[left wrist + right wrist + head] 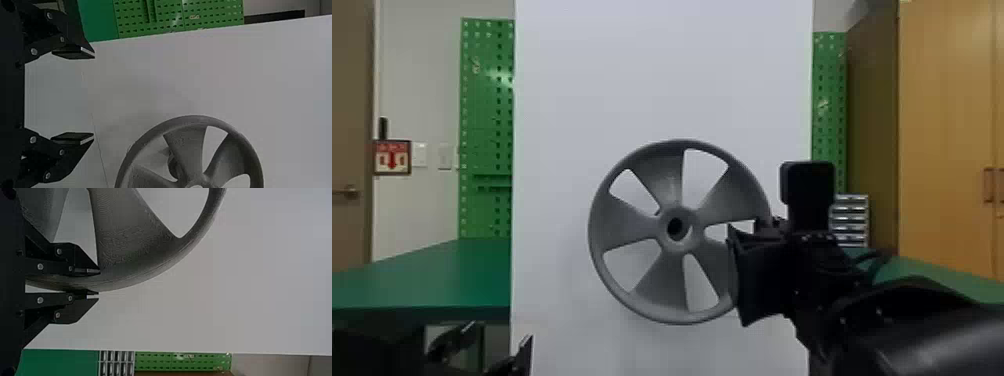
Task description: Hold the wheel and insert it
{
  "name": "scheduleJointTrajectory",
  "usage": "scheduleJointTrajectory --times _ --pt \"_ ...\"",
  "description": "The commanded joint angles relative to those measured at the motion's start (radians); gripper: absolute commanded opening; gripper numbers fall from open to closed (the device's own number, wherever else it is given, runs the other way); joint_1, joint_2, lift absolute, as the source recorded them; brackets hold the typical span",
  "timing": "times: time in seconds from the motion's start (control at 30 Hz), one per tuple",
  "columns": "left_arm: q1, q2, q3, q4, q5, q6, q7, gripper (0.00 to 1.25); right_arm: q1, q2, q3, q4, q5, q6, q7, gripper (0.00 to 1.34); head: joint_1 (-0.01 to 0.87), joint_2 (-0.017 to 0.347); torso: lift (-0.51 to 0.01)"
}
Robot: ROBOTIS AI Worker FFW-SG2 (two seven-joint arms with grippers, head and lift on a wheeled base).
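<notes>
The grey spoked wheel (668, 285) stands upright before the white panel, its hub hole facing the camera. My right gripper (735, 270) comes in from the right and grips its right-hand rim. In the right wrist view the wheel's rim (156, 268) lies between the closed fingers of the right gripper (98, 282). My left gripper (497, 352) is low at the left, away from the wheel. The left wrist view has the left gripper (94, 96) with fingers wide apart and nothing between them; the wheel (188, 152) is farther off. Behind its spokes a small round part (172, 166) is partly hidden.
The white panel (657, 75) rises behind the wheel. Green tables (432, 275) stand on both sides of it, with green pegboards (487, 110) behind. A small drawer unit (851, 220) and wooden cabinets (947, 125) are at the right.
</notes>
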Motion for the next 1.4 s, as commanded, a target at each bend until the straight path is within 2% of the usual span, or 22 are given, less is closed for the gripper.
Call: scheduleJointTrajectory --times 0.0,1.37 --pt "0.000 0.001 -0.001 0.000 0.000 0.000 0.000 0.74 -0.005 0.000 -0.002 0.015 0.002 -0.011 0.004 0.15 0.000 0.000 -0.499" --pt "-0.006 0.002 -0.009 0.000 -0.008 0.000 0.000 0.74 -0.071 0.004 0.015 0.121 0.007 -0.028 0.004 0.15 0.000 0.000 -0.499"
